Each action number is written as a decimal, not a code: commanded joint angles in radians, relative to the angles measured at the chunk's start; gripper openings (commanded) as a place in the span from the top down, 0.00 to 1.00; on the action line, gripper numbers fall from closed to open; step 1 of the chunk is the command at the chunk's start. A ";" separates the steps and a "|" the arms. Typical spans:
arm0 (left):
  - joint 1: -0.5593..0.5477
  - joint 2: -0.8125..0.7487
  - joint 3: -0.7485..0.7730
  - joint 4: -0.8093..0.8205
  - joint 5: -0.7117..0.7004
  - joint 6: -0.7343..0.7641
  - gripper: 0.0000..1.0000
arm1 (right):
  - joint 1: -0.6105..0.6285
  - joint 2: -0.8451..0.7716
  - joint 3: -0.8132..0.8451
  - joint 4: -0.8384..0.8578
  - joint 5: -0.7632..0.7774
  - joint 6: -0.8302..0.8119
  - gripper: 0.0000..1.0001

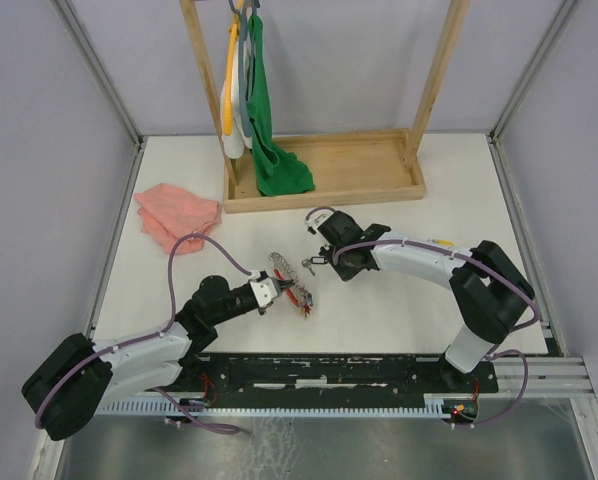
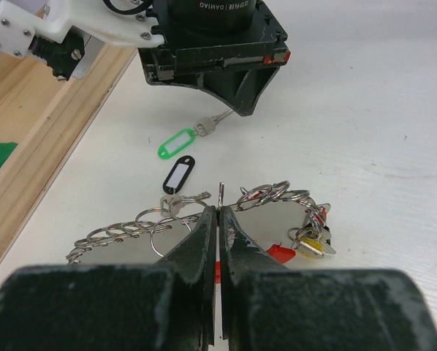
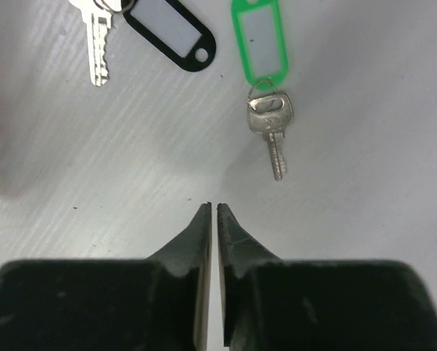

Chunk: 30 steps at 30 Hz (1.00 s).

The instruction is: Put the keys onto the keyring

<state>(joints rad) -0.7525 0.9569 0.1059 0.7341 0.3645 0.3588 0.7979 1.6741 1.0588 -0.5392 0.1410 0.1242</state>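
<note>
The white surface (image 1: 459,200) filled most of what I could see. A wooden rack (image 1: 324,195) stood at its far edge, with a green cloth (image 1: 274,150) hanging down into its tray. A pink cloth (image 1: 177,215) lay crumpled toward the far left.

Nearer the middle, the left hand (image 2: 218,212) was fully closed. Its fingers pinched the thin wire of the keyring (image 2: 221,191), which poked up between the tips, and small rings hung along it to either side. A bunch of tagged keys (image 2: 310,238), red and yellow among them, hung at the ring's right end as the left wrist saw it.

Facing it, the right hand (image 3: 214,208) sat low over the surface, its fingers all but touching and gripping nothing. Just beyond its tips the green-tagged key (image 3: 271,124) lay loose on the surface. Beside that was the black-tagged key (image 3: 98,44), close to the keyring; I could not tell whether it was threaded on.
</note>
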 commanded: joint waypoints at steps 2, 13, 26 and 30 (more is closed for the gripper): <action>-0.002 -0.047 -0.013 0.108 -0.072 -0.058 0.97 | -0.009 0.017 0.055 0.140 -0.090 0.009 0.72; -0.001 -0.047 -0.032 0.139 -0.123 -0.061 0.97 | -0.019 0.289 0.296 0.267 -0.147 -0.020 0.57; -0.001 -0.051 -0.028 0.129 -0.105 -0.059 0.97 | -0.019 0.159 0.092 0.060 0.033 0.151 0.68; -0.001 -0.038 -0.022 0.129 -0.093 -0.060 0.97 | -0.019 0.041 0.001 0.005 0.060 0.211 0.68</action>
<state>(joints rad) -0.7525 0.9165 0.0669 0.7662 0.2630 0.3264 0.7830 1.8263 1.1275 -0.4225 0.1341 0.2478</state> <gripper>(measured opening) 0.044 0.320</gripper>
